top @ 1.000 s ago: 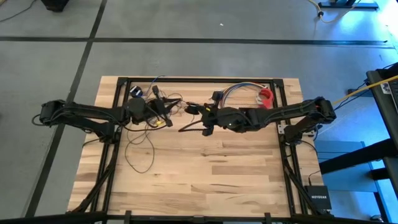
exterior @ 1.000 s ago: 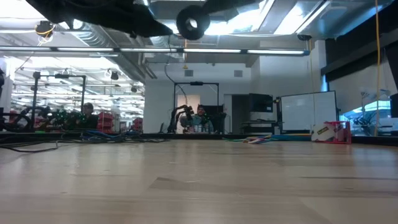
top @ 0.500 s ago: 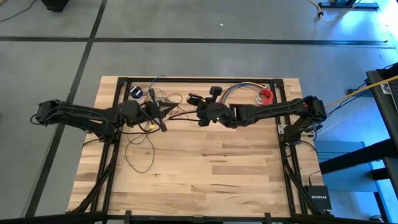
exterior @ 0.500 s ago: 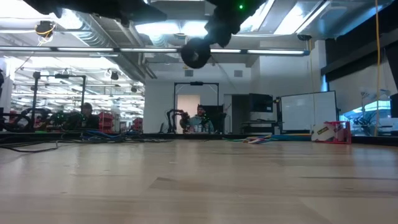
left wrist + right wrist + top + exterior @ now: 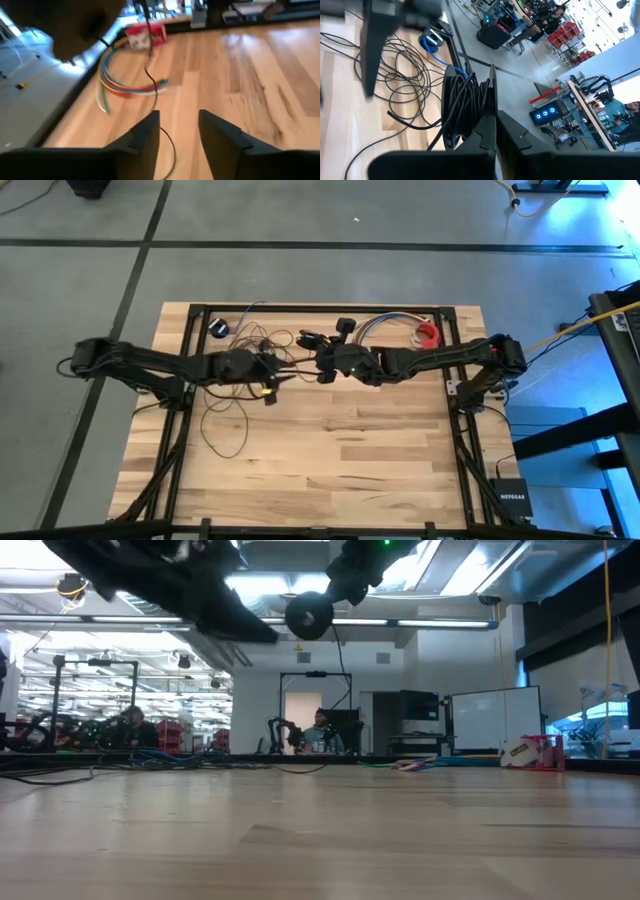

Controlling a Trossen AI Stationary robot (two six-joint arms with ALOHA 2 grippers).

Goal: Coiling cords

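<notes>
Right gripper (image 5: 490, 125) sits mid-counter toward the far edge, fingers pressed together on the rim of a spool of cord; in its wrist view the coil (image 5: 465, 100) is wound on the spool, so the wound part hangs off that one pinch. Left gripper (image 5: 177, 132) is just beside it, fingers spread with nothing between them; a single strand of cord (image 5: 152, 82) runs past the gap toward the coloured wires (image 5: 120, 85). The rest of the cord (image 5: 232, 395) lies slack in loose loops on the counter (image 5: 350, 470) under and in front of the left arm, well apart from the coil. Main risk, as I read it: the left fingers close on air or on the wrong strand, since the strand lies off-centre to the gap. Second: the slack loops overlap each other, so pulling in the next turn can drag a knot into the coil. Third: the strand hangs clear of the coloured wires, but a pull may still snag them. Also, the right pinch holds only the spool's rim, so a tug could slip it out.
</notes>
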